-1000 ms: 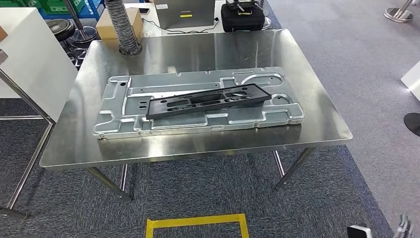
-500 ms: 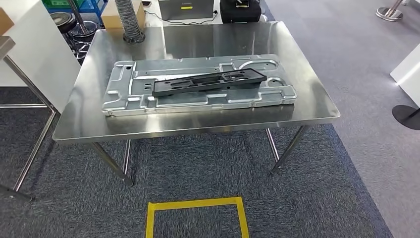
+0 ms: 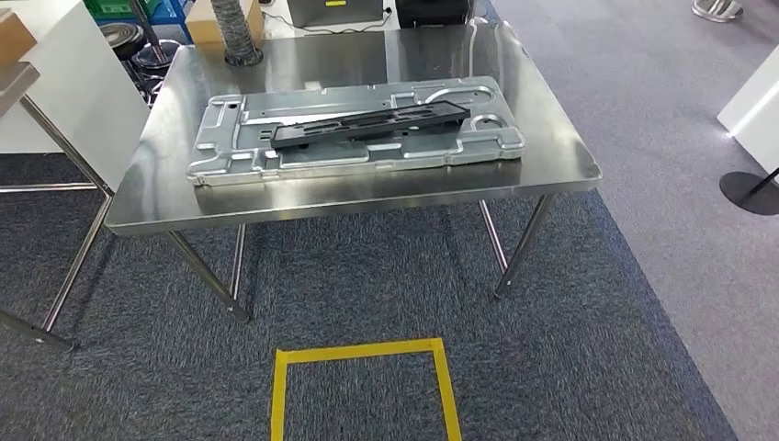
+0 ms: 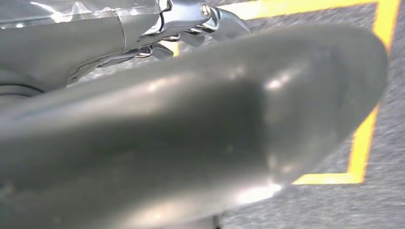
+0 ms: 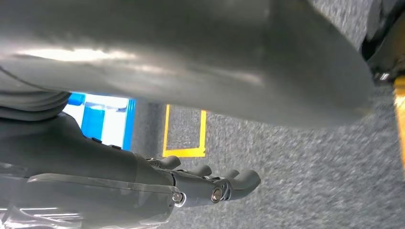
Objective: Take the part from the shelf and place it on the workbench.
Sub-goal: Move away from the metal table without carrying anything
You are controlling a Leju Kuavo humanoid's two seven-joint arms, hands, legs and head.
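A long black plastic part (image 3: 367, 122) lies flat on a large stamped silver metal plate (image 3: 230, 156), which rests on the steel workbench (image 3: 349, 197) ahead of me in the head view. My left hand (image 4: 191, 119) hangs over the carpet in the left wrist view, its thick grey thumb close to the lens and its fingers (image 4: 205, 19) behind it, with nothing in it. In the right wrist view my right hand (image 5: 119, 167) also hangs over the carpet, fingers (image 5: 224, 183) slightly bent and apart from the thumb, holding nothing.
A yellow tape square (image 3: 358, 354) marks the carpet in front of the workbench. A white cabinet (image 3: 55, 101) and a metal frame leg (image 3: 64, 266) stand at the left. A ribbed hose (image 3: 234, 28) rises at the bench's far edge. A dark stand base (image 3: 749, 193) sits right.
The whole picture has shifted: the camera has drawn back from the workbench, which now sits higher and smaller. The black part and plate lie as before.
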